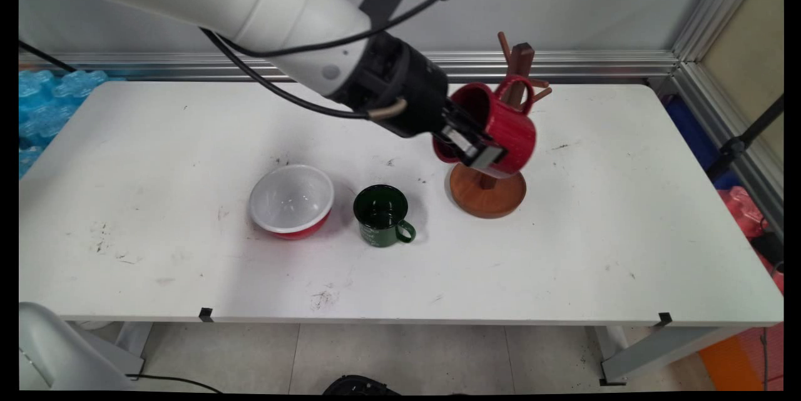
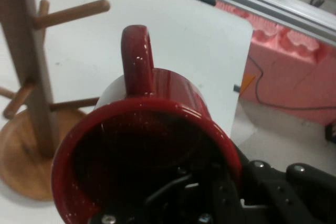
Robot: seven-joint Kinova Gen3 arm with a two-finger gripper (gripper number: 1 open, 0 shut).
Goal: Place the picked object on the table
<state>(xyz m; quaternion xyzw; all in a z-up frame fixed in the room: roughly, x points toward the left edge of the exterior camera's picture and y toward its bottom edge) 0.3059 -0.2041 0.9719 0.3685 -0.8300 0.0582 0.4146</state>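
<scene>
My gripper (image 1: 482, 151) is shut on the rim of a red mug (image 1: 510, 129), one finger inside it and one outside. The mug is tipped on its side in the air, right in front of a wooden mug tree (image 1: 518, 66) with a round base (image 1: 488, 191). The mug's handle (image 1: 519, 89) sits close to the tree's upper pegs. In the hand view the red mug (image 2: 157, 129) fills the middle, its handle (image 2: 137, 56) pointing up, and the mug tree's post (image 2: 26, 61) and a peg (image 2: 73, 13) stand to the left.
A green mug (image 1: 382, 214) stands on the white table (image 1: 188, 138) left of the tree's base. A white bowl with a red outside (image 1: 291, 199) sits further left. Blue packing material (image 1: 44, 101) lies past the table's left end.
</scene>
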